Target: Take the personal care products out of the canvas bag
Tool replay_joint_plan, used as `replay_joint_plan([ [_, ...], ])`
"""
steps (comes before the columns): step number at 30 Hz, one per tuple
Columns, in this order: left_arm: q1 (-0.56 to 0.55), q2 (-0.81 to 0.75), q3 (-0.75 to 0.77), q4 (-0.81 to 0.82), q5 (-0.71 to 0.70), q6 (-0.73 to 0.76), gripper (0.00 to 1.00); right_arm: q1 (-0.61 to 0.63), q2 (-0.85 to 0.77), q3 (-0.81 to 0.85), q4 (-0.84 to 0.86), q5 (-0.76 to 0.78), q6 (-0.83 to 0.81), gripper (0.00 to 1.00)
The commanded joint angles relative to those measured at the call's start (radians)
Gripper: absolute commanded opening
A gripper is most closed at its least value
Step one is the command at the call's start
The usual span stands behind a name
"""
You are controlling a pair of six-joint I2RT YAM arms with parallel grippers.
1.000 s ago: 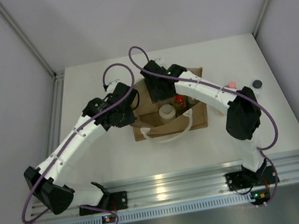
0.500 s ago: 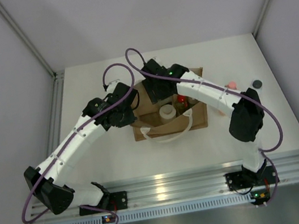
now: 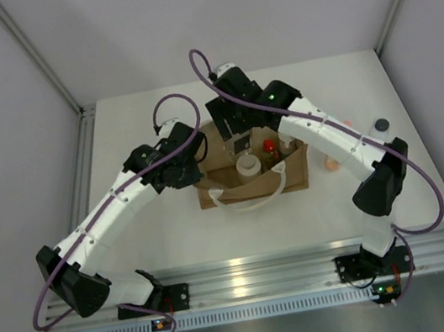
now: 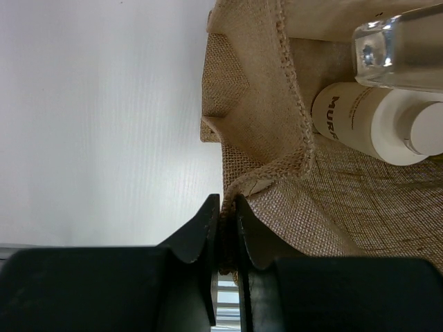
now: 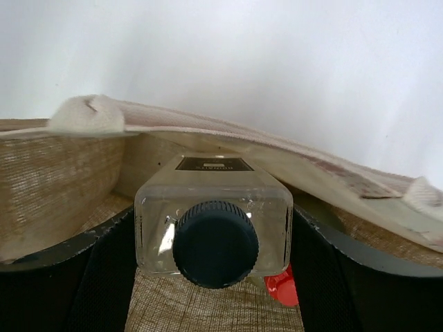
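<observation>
The right claw (image 5: pixel 214 266) grips the clear bottle (image 5: pixel 211 190) over the bag (image 4: pixel 297 214); the left claw (image 4: pixel 227 211) pinches the bag's edge.

Top view: right arm (image 3: pixel 326 127) covers the canvas bag's (image 3: pixel 292 178) far side and most of the orange bottle (image 3: pixel 332 164). Dark item (image 3: pixel 381 125) near the desk's (image 3: pixel 157 236) right edge is too small to ID. Left wrist: clear square bottle (image 4: pixel 401 41) and cream cylinder (image 4: pixel 374 124) cropped by the frame, label shows only "MUR". Right wrist: red cap (image 5: pixel 282 288) mostly behind the bottle, bottle label unreadable, right pincer (image 5: pixel 214 273) fingers cut at the bottom edge.
</observation>
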Motion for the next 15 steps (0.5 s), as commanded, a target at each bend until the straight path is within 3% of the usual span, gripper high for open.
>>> replay_joint_plan([
  [1,-0.001,0.025,0.009,0.000,0.007,-0.006,0.00,0.017,-0.095,0.177,0.001,-0.002,-0.070,0.00],
  [15,-0.001,0.050,0.013,0.000,0.010,-0.025,0.00,0.017,-0.139,0.389,-0.179,-0.026,-0.085,0.00],
])
